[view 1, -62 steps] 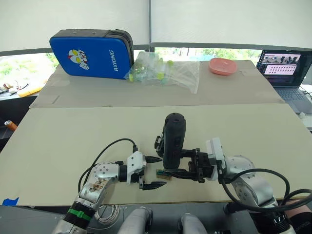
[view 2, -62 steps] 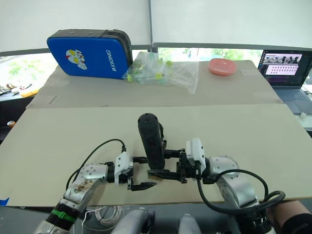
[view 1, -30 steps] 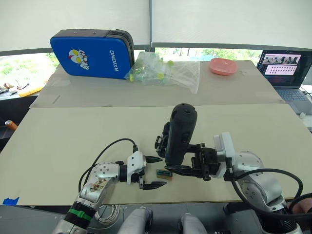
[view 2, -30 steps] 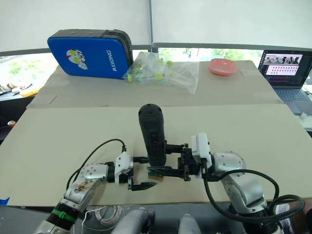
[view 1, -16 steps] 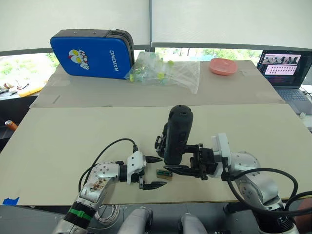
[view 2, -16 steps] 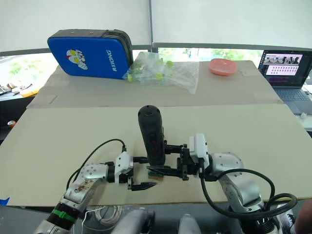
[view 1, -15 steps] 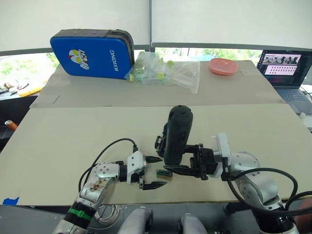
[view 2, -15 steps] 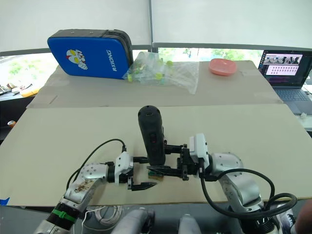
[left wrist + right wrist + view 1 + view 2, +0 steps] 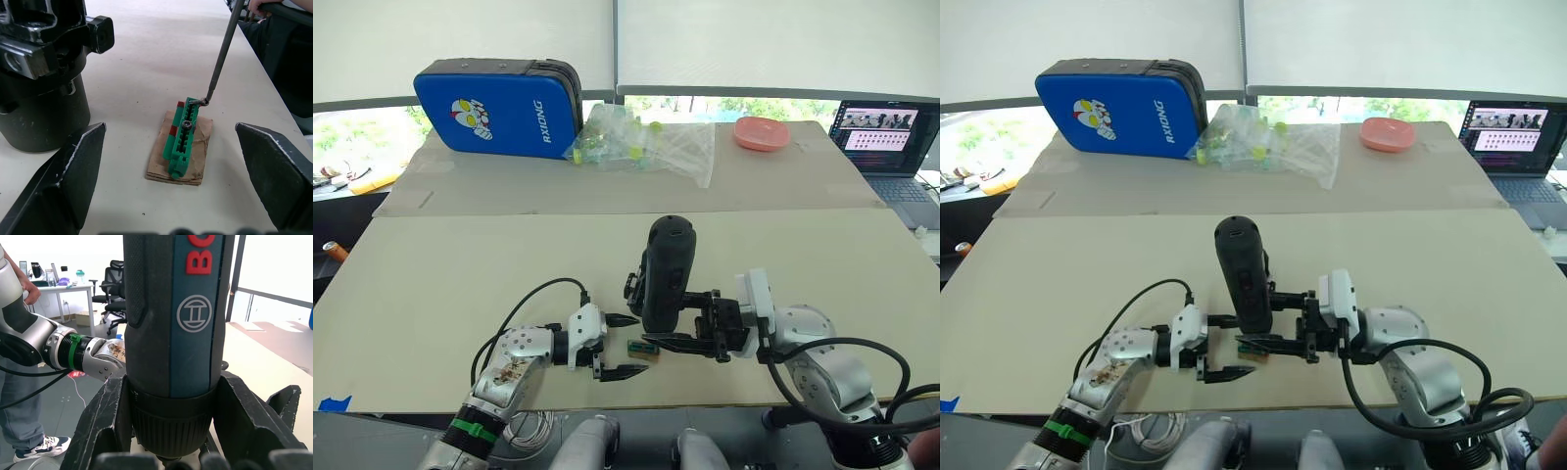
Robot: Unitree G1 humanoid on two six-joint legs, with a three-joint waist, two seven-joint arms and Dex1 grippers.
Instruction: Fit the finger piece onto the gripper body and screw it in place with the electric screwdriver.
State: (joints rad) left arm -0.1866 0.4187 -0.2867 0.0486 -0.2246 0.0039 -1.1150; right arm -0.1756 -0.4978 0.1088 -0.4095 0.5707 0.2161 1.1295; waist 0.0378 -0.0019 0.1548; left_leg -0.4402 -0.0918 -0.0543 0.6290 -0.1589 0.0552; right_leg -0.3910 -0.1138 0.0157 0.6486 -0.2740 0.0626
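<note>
The electric screwdriver (image 9: 664, 276) stands nearly upright, my right gripper (image 9: 677, 318) shut around its lower barrel (image 9: 171, 382). Its thin bit (image 9: 222, 54) slants down onto a screw at the far end of a small green block (image 9: 183, 137) lying on a brown pad. My left gripper (image 9: 628, 345) is open on the table, its fingers (image 9: 73, 176) on either side of that block without touching it. The gripper body (image 9: 39, 73) stands just behind the screwdriver, close to the left gripper's upper finger. The finger piece is out of view.
At the back of the table are a blue case (image 9: 499, 106), a clear plastic bag of small parts (image 9: 641, 142) and a pink dish (image 9: 762, 132). A laptop (image 9: 886, 137) sits at the far right. A person (image 9: 19, 333) stands close beside my arms.
The screwdriver's top has come down a little and swung left, standing straighter than a second ago. My left gripper and the green block have stayed put.
</note>
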